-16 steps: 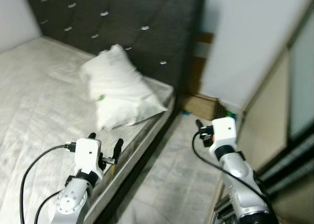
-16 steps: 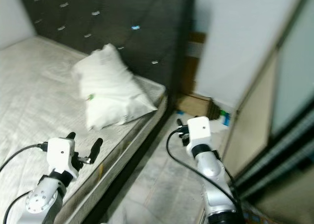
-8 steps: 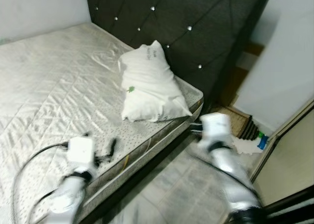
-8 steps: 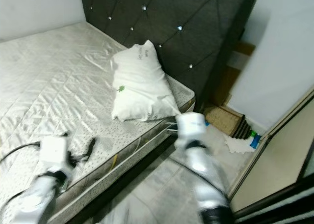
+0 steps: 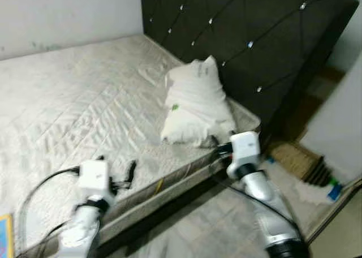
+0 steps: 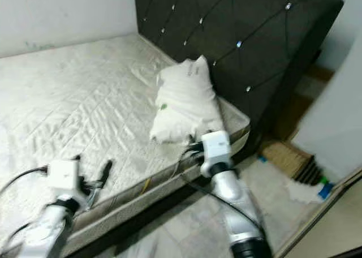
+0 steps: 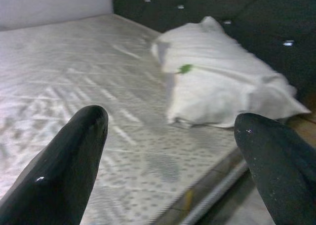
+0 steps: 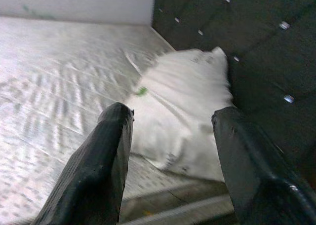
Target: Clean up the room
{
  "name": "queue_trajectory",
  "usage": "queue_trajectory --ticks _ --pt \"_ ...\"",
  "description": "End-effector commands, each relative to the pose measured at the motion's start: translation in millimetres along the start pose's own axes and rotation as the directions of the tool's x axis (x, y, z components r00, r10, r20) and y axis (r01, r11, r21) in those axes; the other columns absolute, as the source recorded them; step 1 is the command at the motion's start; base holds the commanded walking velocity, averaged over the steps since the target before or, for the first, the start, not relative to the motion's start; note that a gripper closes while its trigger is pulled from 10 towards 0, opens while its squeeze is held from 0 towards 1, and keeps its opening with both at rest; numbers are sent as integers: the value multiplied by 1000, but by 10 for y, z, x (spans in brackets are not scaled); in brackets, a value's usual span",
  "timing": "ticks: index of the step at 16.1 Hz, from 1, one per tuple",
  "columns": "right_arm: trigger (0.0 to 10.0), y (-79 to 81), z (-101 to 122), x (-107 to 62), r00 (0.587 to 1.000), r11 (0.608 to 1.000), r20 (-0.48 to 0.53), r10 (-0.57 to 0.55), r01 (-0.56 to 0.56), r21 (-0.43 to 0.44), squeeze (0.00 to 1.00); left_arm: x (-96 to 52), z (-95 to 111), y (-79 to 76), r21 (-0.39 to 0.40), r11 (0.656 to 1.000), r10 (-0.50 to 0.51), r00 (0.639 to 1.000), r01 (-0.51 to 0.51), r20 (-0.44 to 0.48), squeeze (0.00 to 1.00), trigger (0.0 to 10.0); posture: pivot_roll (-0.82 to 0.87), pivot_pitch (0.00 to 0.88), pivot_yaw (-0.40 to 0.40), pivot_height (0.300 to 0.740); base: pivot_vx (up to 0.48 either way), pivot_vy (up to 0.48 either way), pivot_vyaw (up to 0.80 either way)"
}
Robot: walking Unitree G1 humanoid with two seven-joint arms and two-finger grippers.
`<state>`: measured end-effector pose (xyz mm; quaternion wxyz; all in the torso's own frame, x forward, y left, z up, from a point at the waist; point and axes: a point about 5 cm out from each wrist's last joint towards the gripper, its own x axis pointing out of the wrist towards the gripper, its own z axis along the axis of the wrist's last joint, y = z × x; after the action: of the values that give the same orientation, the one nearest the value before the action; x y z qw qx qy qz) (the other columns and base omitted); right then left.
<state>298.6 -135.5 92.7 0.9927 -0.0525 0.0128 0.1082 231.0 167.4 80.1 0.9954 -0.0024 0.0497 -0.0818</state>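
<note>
Against headboard (image 5: 249,37): white pillow (image 5: 198,105), crumpled, small green mark.

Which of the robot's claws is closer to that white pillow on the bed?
The right. The right gripper is just short of the pillow at the bed's edge, fingers open toward it. The left gripper hovers over the mattress, farther from the pillow, also open.

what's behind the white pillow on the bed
The dark tufted headboard with shiny studs stands right behind the white pillow, which leans toward it on the bare mattress. Whatever lies between the pillow's back and the headboard is covered by the pillow.
</note>
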Motion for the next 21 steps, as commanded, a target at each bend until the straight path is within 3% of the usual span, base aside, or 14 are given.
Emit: queue_trajectory --ticks 1,12,21 --pt "10000 -18 22 10 1000 1000 6 -5 5 12 0 10 39 16 5 1000 -4 1000 4 9 0 10000 32 44 -119 740 0 0 0" --pt "10000 -5 23 9 1000 1000 5 1 -1 2 0 10 39 17 -9 1000 -11 1000 11 8 0 10000 27 49 -119 740 0 0 0" --pt "10000 -5 38 25 1000 1000 11 -5 5 9 0 14 45 27 -3 1000 -21 1000 21 8 0 10000 28 53 -112 740 281 0 0"
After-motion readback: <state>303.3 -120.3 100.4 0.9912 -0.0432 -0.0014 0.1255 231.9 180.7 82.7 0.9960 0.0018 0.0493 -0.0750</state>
